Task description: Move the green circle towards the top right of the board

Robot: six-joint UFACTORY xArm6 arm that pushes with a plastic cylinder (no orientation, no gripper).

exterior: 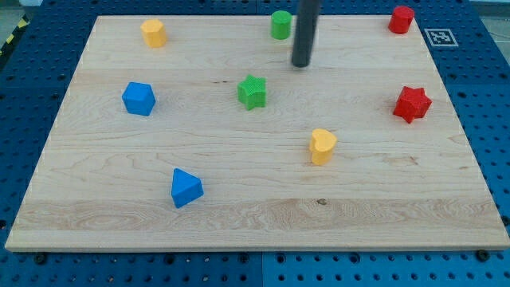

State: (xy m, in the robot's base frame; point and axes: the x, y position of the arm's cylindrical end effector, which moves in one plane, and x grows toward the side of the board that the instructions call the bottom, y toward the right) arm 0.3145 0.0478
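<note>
Near the board's (72,207) top edge, my tip (301,64) rests on bare wood, holding nothing, just right of and below the green circle (280,25) without touching it; eight blocks show: two green, counting a green star (253,92); two yellow; two blue; two red.

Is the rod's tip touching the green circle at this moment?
Apart. The camera view shows bare board between my tip and the green circle; the tip sits below and to the view's right of it.
</note>
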